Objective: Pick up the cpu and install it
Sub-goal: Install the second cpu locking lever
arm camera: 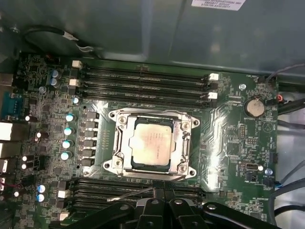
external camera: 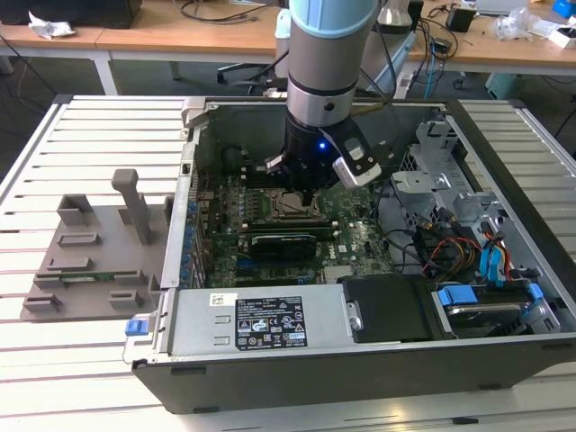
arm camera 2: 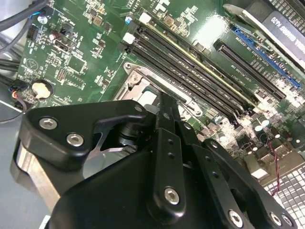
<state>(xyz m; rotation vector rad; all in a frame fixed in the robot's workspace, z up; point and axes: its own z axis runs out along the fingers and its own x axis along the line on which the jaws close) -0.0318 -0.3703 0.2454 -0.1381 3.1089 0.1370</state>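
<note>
The cpu (arm camera: 151, 145), a square chip with a dull silver top, lies flat inside the metal socket frame (arm camera: 119, 143) on the green motherboard (arm camera: 228, 138) in the first wrist view. My gripper (arm camera: 155, 190) hangs just off the socket's edge, beside the memory slots, with its black fingers pressed together and nothing between them. In the exterior view the gripper (external camera: 301, 187) is lowered into the open computer case, right above the socket (external camera: 286, 207). In the second wrist view the black gripper linkage (arm camera 2: 164, 143) covers most of the socket frame (arm camera 2: 138, 78).
The open computer case (external camera: 360, 360) lies on a slatted white table. A grey plastic tray (external camera: 90, 261) sits at the exterior view's left. Drive cages and loose cables (external camera: 450, 243) crowd the case's right side. Memory slots (arm camera: 143, 78) flank the socket.
</note>
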